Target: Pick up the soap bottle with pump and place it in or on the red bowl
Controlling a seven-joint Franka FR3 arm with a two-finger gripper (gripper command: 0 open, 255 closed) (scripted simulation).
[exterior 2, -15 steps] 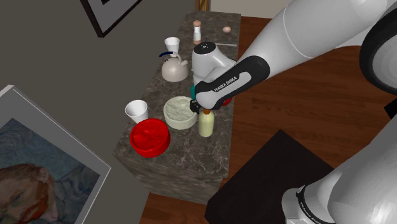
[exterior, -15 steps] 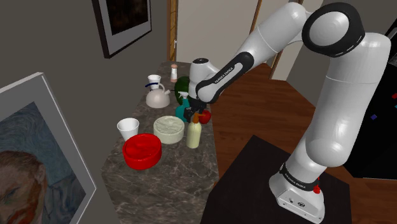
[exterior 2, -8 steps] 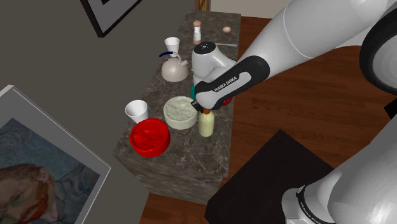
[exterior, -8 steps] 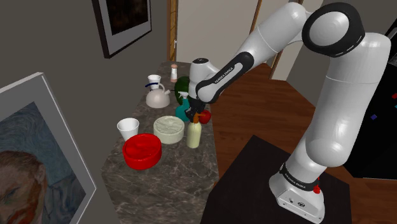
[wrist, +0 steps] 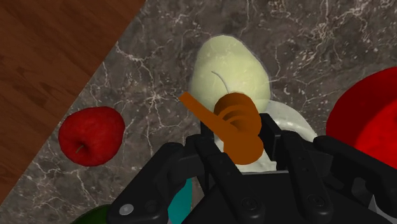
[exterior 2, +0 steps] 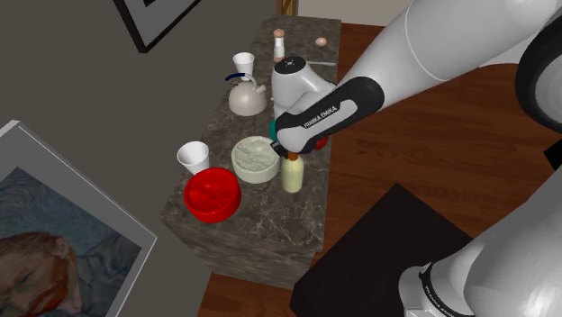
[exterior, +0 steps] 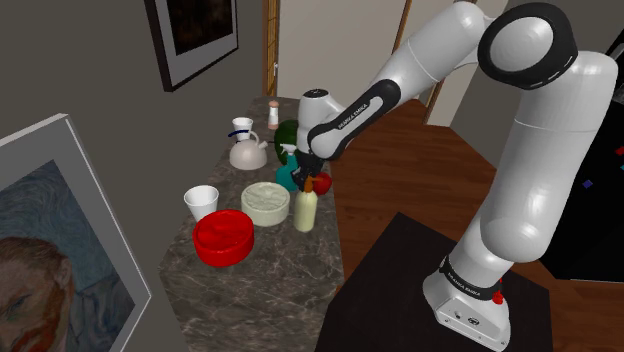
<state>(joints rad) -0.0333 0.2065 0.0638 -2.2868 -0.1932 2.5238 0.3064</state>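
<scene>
Shoulder view reference: use the red bowl (exterior: pixel 223 238) as your landmark for every position below.

1. Arm (exterior: pixel 520 150). It rises from the stand, well to the bowl's right, and bends down over the counter. The hand points straight down, so the fingers can reach the top of the bottle.
2. Counter (exterior: pixel 260 290). This dark marbled top carries the bowl and all the items below.
3. Pale round dish (exterior: pixel 265 202). It sits just beside the bowl, to its upper right, between the bowl and the bottle. Treat it as an obstacle on the direct transfer path.
4. Soap bottle (exterior: pixel 305 212). The pale yellow-green body is upright with its base just off the counter. It is beyond the dish from the bowl, near the counter's edge.
5. White cup (exterior: pixel 201 202). It stands just beside the bowl, to its upper left, off the transfer path.
6. Gripper (wrist: pixel 240 130). The opening is narrow, and the 2 fingers appear to press on either side of the orange pump (wrist: pixel 238 124). The grip is likely placed there because the body below is wider.
7. Apple (wrist: pixel 91 135). It lies beyond the bottle from the bowl, apart from both.

Status: the grasp appears made, and the lift has just begun. A hold on the pump alone may let the body swing, so raise it clear of the dish before you move toward the bowl.
</scene>
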